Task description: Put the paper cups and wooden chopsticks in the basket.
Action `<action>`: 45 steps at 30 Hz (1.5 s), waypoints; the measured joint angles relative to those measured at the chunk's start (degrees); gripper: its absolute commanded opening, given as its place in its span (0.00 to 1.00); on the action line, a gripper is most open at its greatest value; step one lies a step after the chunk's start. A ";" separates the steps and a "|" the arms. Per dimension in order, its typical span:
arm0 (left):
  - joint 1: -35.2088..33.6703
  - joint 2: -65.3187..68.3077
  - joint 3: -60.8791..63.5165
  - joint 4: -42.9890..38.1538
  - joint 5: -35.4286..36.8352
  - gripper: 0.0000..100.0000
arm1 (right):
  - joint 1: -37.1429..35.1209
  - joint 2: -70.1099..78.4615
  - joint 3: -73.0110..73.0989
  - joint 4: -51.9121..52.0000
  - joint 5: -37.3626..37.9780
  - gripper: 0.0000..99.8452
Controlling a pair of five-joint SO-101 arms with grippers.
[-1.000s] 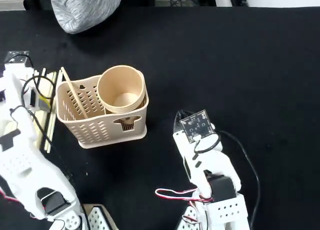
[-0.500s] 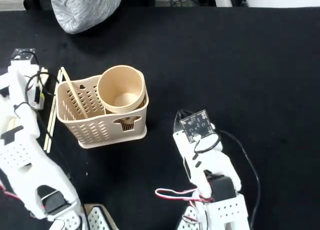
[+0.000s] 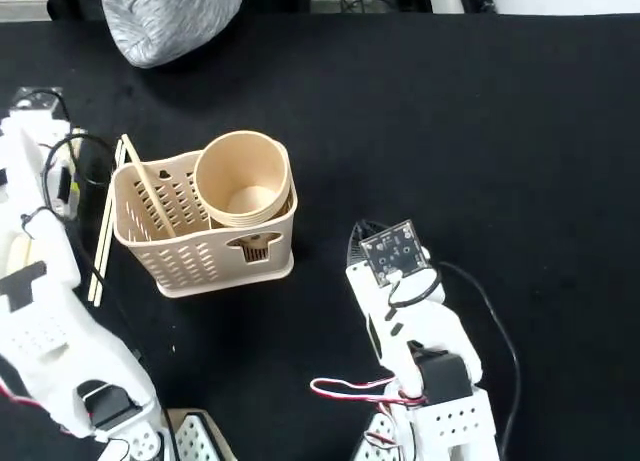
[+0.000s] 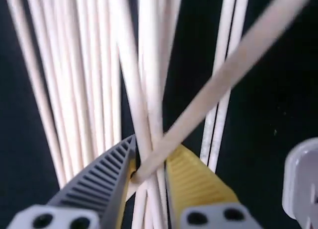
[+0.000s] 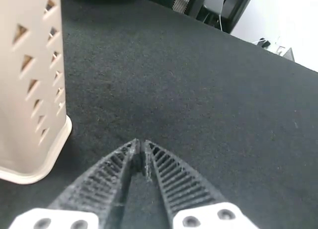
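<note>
black surface [image 3: 470, 131], nine o'clock: left gripper [image 4: 149, 157] has pulled back pinching several chopsticks [image 4: 233, 70], basket [image 3: 200, 253] next; right gripper [image 5: 139, 157] pressed together.

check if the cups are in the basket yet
In: the stacked cups stand upright inside the basket, mouths up.

beige basket [image 3: 200, 246] patterned with rows of small cut-out holes; tan paper cups [image 3: 243, 171]; pale wooden chopsticks [image 4: 149, 65]; black desk [image 3: 480, 131]; left claw [image 4: 149, 150] one grey finger, one yellow; right claw [image 5: 141, 148] black, ribbed.
</note>
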 measured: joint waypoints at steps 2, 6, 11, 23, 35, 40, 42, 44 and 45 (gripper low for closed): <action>0.00 -4.31 2.29 0.09 0.00 0.03 | 0.00 0.00 0.00 0.00 0.00 0.02; 0.53 -13.27 9.58 -5.01 0.79 0.03 | 0.00 0.00 0.00 0.00 0.00 0.02; 1.85 -23.38 22.77 -17.32 3.96 0.03 | 0.00 0.00 0.00 0.00 0.00 0.02; 1.93 -32.44 32.35 -32.53 20.57 0.03 | 0.00 0.00 0.00 0.00 0.00 0.02; 0.62 -39.03 37.63 -42.55 35.08 0.03 | 0.00 0.00 0.00 0.00 0.00 0.02; 0.18 -52.48 50.46 -54.68 35.87 0.03 | 0.00 0.00 0.00 0.00 0.00 0.02; 0.18 -58.81 56.53 -60.48 35.87 0.03 | 0.00 0.00 0.00 0.00 0.00 0.02; 0.18 -64.88 61.98 -64.97 35.87 0.03 | 0.00 0.00 0.00 0.00 0.00 0.02; 0.18 -67.69 64.26 -66.46 35.87 0.03 | 0.00 0.00 0.00 0.00 0.00 0.02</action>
